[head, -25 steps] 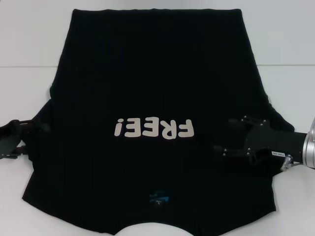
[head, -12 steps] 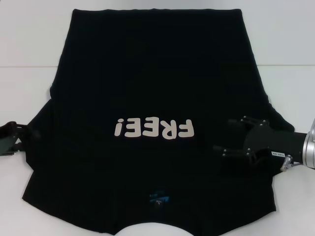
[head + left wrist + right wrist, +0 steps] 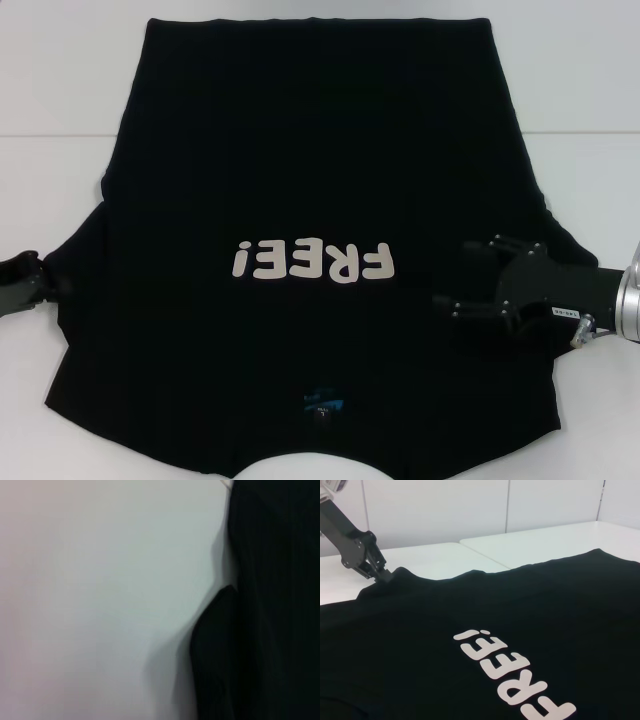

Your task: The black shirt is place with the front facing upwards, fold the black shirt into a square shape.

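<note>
The large plain black soft cloth T-shirt (image 3: 310,200) lay spread flat on the white table (image 3: 60,90), front up, its white rounded "FREE!" print (image 3: 312,262) showing across the chest and reading upside down from the robot's side. The small blue neck label (image 3: 322,403) sat at the collar, on the edge of the shirt nearest the robot, with the hem at the far edge. A thin seam in the table (image 3: 55,136) ran crosswise and passed under the shirt.

The right gripper (image 3: 455,275) rested low over the shirt, on the right of the "FREE!" print and just beside it, its black fingers (image 3: 470,308) spread apart and pointing toward the print, with nothing between them. Its dark body covered the cloth near the shirt's right sleeve, and the silver wrist trailed off over the bare table beyond the shirt's right edge.

The left gripper (image 3: 48,277) sat at the shirt's left sleeve edge, well to the left of the print. In the right wrist view that left gripper (image 3: 384,576) had its tips closing on the sleeve's edge, where the cloth rose into a small peak. The left wrist view showed only the black cloth (image 3: 270,610) along one side and bare table (image 3: 100,600) beside it.
</note>
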